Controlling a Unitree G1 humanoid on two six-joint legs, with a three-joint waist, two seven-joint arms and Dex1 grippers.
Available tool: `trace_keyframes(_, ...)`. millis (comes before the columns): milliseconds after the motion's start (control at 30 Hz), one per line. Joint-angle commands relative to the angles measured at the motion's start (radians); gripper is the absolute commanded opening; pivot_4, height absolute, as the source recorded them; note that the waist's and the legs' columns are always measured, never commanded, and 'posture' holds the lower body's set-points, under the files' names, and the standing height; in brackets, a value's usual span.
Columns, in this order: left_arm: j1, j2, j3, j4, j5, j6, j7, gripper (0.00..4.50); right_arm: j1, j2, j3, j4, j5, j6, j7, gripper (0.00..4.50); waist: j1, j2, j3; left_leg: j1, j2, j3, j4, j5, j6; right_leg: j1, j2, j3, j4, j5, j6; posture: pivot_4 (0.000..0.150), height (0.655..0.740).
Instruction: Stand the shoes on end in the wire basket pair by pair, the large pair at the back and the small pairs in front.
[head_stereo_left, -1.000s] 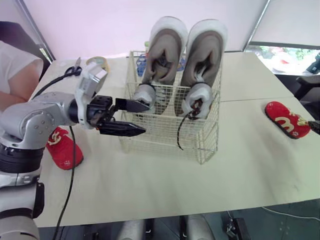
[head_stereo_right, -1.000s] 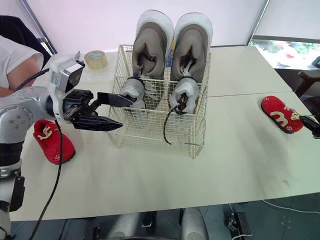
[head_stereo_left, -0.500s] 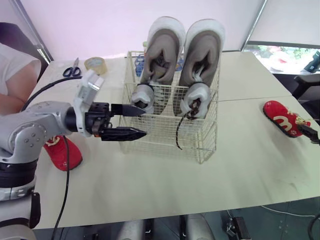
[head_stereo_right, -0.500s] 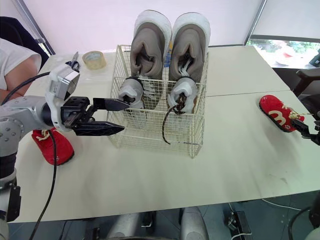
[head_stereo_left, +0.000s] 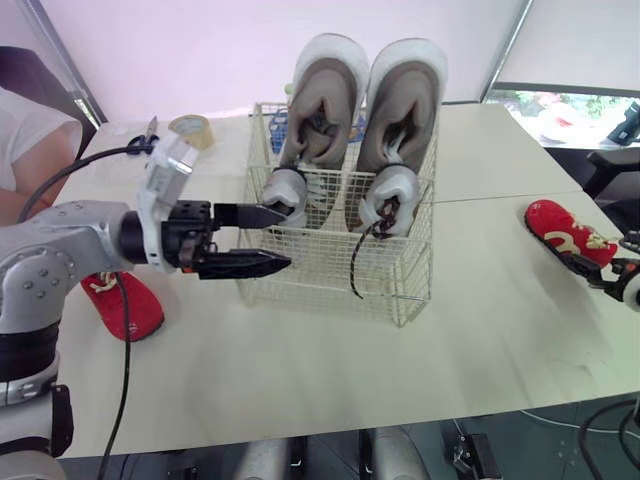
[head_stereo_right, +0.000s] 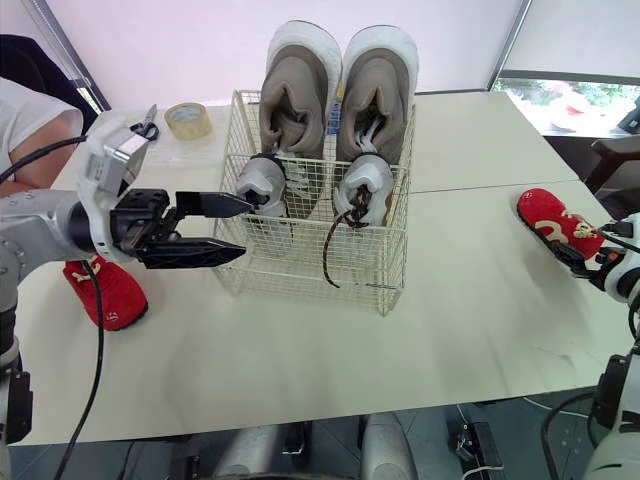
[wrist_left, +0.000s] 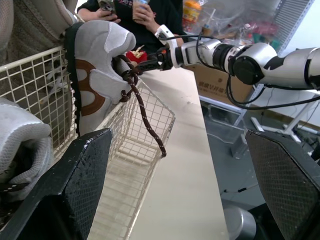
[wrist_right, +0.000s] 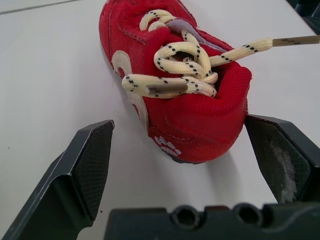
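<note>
The wire basket (head_stereo_left: 412, 296) stands mid-table. Two large grey shoes (head_stereo_left: 322, 95) (head_stereo_left: 405, 100) stand on end at its back, two small grey shoes (head_stereo_left: 285, 190) (head_stereo_left: 395, 190) in front of them. My left gripper (head_stereo_left: 285, 238) is open and empty, hovering at the basket's left wall; its wrist view shows a small grey shoe (wrist_left: 100, 75) with a dangling brown lace. One red shoe (head_stereo_left: 125, 305) lies left of the basket, partly behind my left arm. Another red shoe (wrist_right: 175, 95) lies at the far right, its heel between the fingers of my open right gripper (head_stereo_right: 585, 262), untouched.
A tape roll (head_stereo_left: 190, 128) and scissors (head_stereo_left: 150, 130) lie at the table's back left. A person's white sleeve (head_stereo_left: 30, 130) is at the left edge. The basket's front compartment (wrist_left: 135, 165) holds nothing. Bare tabletop (head_stereo_left: 330, 370) stretches to the front edge.
My right gripper has come in from the right edge up to the red shoe's heel. The left gripper has stayed open beside the basket, barely moving.
</note>
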Motion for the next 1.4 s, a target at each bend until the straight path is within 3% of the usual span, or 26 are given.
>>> trace_keyframes(33, -0.017, 0.015, 0.035, -0.033, -0.031, 0.007, 0.026, 4.42, -0.033, 0.004, -0.002, -0.002, -0.005, -0.023, -0.004, 3.61, -0.001, 0.000, 0.000, 0.000, 0.000, 0.000, 0.000, 0.000, 0.000, 0.000, 0.000, 0.000, 0.000, 0.000, 0.000, 0.150, 0.7400)
trace_keyframes(233, -0.018, 0.013, 0.031, -0.036, -0.032, -0.001, 0.046, 4.42, -0.033, 0.008, -0.005, -0.010, 0.004, -0.027, 0.010, 0.51, -0.001, 0.000, 0.000, 0.001, 0.000, 0.000, 0.000, 0.000, 0.000, 0.000, 0.000, 0.000, 0.002, 0.000, 0.000, 0.150, 0.7400)
trace_keyframes(267, -0.020, 0.011, 0.029, -0.035, -0.031, -0.002, 0.049, 4.42, -0.033, 0.008, -0.006, -0.012, 0.005, -0.028, 0.013, 0.13, -0.001, 0.000, 0.000, 0.001, 0.000, 0.000, 0.000, 0.000, 0.000, 0.000, 0.000, 0.000, 0.002, 0.000, 0.000, 0.150, 0.7400)
trace_keyframes(300, -0.022, 0.009, 0.027, -0.034, -0.030, -0.004, 0.050, 4.42, -0.032, 0.007, -0.008, -0.018, 0.008, -0.028, 0.020, 0.04, -0.001, 0.000, 0.000, 0.001, 0.000, 0.000, 0.000, 0.000, 0.000, 0.000, 0.000, 0.000, 0.002, 0.000, 0.000, 0.150, 0.7400)
trace_keyframes(433, -0.035, -0.002, 0.021, -0.011, -0.025, -0.010, 0.053, 4.42, -0.039, -0.006, -0.032, -0.124, 0.043, -0.045, 0.045, 0.04, 0.001, 0.000, 0.000, 0.001, 0.000, 0.000, 0.000, 0.000, 0.000, 0.000, 0.000, 0.000, 0.002, 0.000, 0.000, 0.150, 0.7400)
trace_keyframes(533, -0.057, -0.008, 0.037, 0.023, -0.049, 0.006, 0.060, 4.42, 0.027, -0.009, -0.074, -0.412, 0.102, -0.025, 0.067, 0.04, 0.001, 0.005, 0.002, 0.001, 0.000, 0.000, 0.000, 0.000, 0.000, 0.000, 0.000, 0.001, 0.003, 0.000, 0.000, 0.150, 0.7400)
trace_keyframes(700, -0.123, -0.027, 0.045, 0.119, -0.074, 0.026, 0.067, 4.42, 0.183, -0.006, -0.160, -1.041, 0.171, 0.046, -0.002, 0.04, 0.005, 0.005, 0.002, 0.001, 0.001, -0.001, -0.001, 0.001, -0.001, -0.003, 0.001, 0.000, 0.006, 0.001, 0.005, 0.150, 0.7400)
trace_keyframes(800, -0.199, -0.043, 0.039, 0.205, -0.086, 0.045, 0.054, 4.42, 0.188, -0.026, -0.173, -1.263, 0.204, 0.081, -0.011, 0.04, 0.008, 0.005, 0.002, 0.001, 0.001, -0.001, 0.000, 0.001, -0.002, -0.002, 0.002, 0.000, 0.007, 0.001, 0.004, 0.150, 0.7400)
trace_keyframes(933, -0.319, -0.072, 0.034, 0.356, -0.089, 0.083, 0.020, 4.42, 0.081, -0.087, -0.160, -1.451, 0.299, 0.152, 0.003, 0.04, 0.018, 0.004, 0.003, 0.001, 0.001, -0.001, 0.002, 0.001, -0.001, -0.001, 0.003, 0.000, 0.006, -0.001, 0.002, 0.150, 0.7400)
trace_keyframes(1167, -0.426, -0.081, -0.031, 0.486, 0.018, 0.064, -0.095, 4.42, -0.060, -0.133, -0.002, -1.684, 0.428, 0.257, 0.067, 0.04, 0.025, 0.000, 0.002, 0.001, 0.001, -0.001, 0.000, 0.001, -0.002, -0.002, 0.000, 0.000, 0.004, -0.001, 0.001, 0.150, 0.7400)
trace_keyframes(1400, -0.476, -0.102, -0.040, 0.525, 0.050, 0.099, -0.154, 4.42, -0.026, -0.108, 0.127, -1.719, 0.307, 0.113, 0.152, 0.04, 0.027, 0.000, 0.002, -0.001, -0.001, -0.001, 0.002, -0.002, -0.002, -0.006, -0.003, 0.000, 0.001, -0.001, 0.001, 0.150, 0.7400)
